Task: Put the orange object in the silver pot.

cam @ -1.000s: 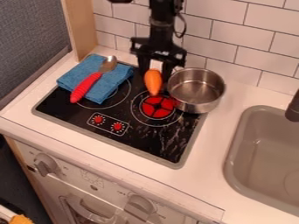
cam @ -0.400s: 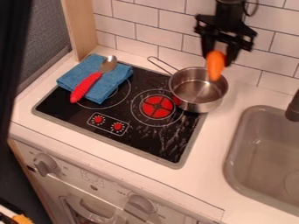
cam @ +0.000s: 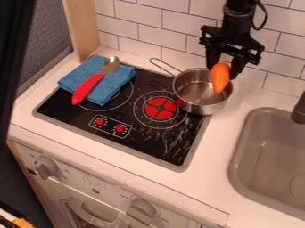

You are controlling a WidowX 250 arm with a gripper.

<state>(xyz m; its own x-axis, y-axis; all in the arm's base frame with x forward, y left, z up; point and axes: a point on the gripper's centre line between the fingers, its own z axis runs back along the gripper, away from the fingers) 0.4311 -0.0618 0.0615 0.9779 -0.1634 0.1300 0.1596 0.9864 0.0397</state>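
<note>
The black gripper (cam: 224,71) hangs at the upper right, shut on the upper end of the orange object (cam: 220,78), which looks like a carrot. The orange object points downward and overlaps the right part of the silver pot's opening in the view. Its exact height relative to the rim I cannot tell. The silver pot (cam: 205,107) stands upright at the back right of the stove, partly on the counter, its wire handle pointing to the back left.
On the stove's back left (cam: 149,151) lies a folded blue cloth (cam: 110,91) with a red-handled spoon (cam: 89,87) on it. A grey sink (cam: 238,164) with a dark faucet is at the right. The tiled wall rises close behind the pot.
The gripper has carried the orange object from left of the pot to the right, over the pot, and then a little lower. The pot has shifted slightly to the right.
</note>
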